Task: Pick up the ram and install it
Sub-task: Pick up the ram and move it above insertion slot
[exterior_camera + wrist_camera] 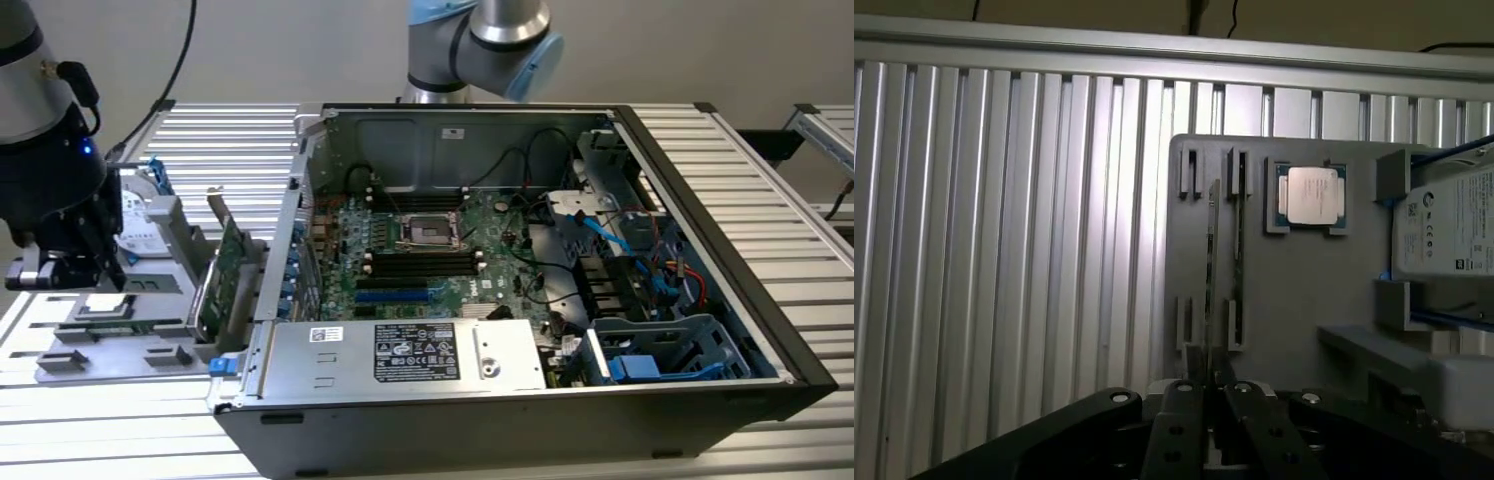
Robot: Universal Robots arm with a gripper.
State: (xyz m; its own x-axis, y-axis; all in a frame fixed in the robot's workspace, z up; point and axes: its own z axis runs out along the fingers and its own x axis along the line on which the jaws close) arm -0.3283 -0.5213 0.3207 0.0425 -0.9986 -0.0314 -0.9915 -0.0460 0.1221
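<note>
The jaws are set narrow and closed on the middle of the ram [1211, 260]. The ram is seen on its thin edge. It runs straight out from between the jaws, over a grey tray [1304, 290]. Two rows of little slots are cut into the tray, and the ram is lined up between them. The ram is held clear of the tray.

A bit farther along the tray, beside the far slots, a square silver chip [1311, 195] is kept in its own frame. Past the chip, a drive [1449, 225] with a white label is held at the tray's side by blue rails. The tray is set on a desk [1004, 250] made of long metal slats.

At the exterior view's left, the arm [47, 150] is hung over the tray. A green card [214, 290] is stood upright between the tray and the open case [534, 435]. The case is set toward the exterior view's right, well apart from the jaws.
</note>
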